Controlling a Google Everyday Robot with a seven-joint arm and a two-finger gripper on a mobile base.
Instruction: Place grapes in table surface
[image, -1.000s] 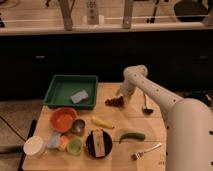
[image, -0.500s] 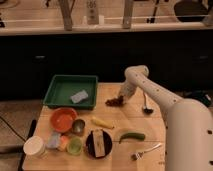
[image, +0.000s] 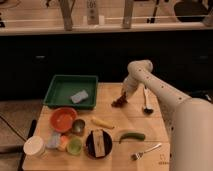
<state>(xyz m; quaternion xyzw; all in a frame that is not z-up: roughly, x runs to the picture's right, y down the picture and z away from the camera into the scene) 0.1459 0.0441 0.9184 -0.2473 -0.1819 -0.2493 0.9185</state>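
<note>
Just closed the white arm's two-finger gripper (image: 123, 98): half open a second ago, pressed together now. Sitting low over the right half of the light tan plank table surface (image: 150, 125), toward the far edge, tip right at the small bunch of dark red-purple grapes (image: 118, 103). Pinching the bunch's upper end.

Slight shift of the grapes to the right across that second, still between the green plastic tray (image: 57, 97) at the far left corner and the dark long-handled ladle (image: 146, 104) near the right edge. Lift just begun.

Reads as grasp just made, carry and set-down not started. Was already lying on the table, so expect the pick-up to go on, then a put-down on a bare patch. Free wood just in front of the grapes, toward the middle. Closer to the front edge, crowded: yellow banana-like piece (image: 102, 122), green pepper (image: 131, 136), dark round plate (image: 98, 144).

Risk: thin hold on a bumpy bunch, could slip on lifting.
</note>
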